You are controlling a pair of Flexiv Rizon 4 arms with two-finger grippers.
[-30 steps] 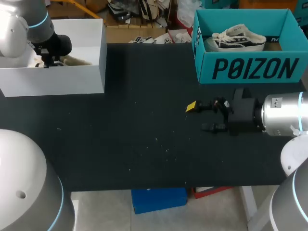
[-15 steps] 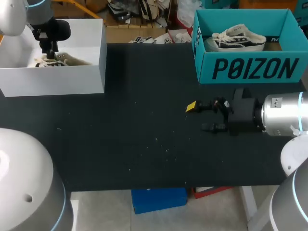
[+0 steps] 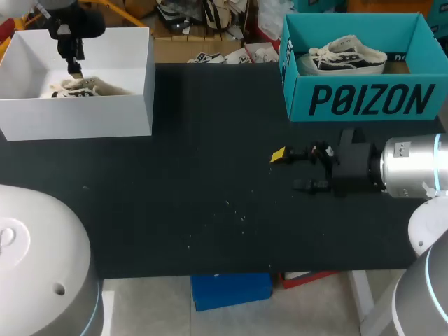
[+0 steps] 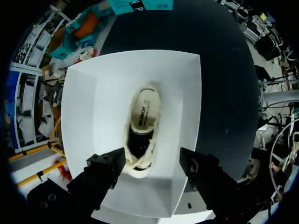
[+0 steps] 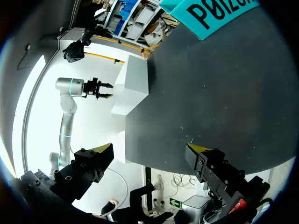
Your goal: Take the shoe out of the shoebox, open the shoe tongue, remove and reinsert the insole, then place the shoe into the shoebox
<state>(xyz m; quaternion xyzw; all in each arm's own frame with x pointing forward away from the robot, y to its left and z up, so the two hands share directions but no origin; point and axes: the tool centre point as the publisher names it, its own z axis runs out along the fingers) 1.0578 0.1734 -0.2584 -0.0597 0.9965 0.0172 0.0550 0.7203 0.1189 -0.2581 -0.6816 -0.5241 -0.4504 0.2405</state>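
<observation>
The shoe (image 4: 141,133) is lying inside the white shoebox (image 3: 77,119), upper left. The left jaws are opening as they rise away from it; the right jaws are being parked apart, mid-right.

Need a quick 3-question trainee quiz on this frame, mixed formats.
1. True or false: the left gripper is shut on the cream shoe in the white box.
2. Where does the black-and-white shoe sit? A: white box. B: teal box. C: neither.
3. Fill in: the right gripper is open above the bare ____.

Key: 1 false, it is open above the cream shoe. 2 B. 3 table.
</observation>
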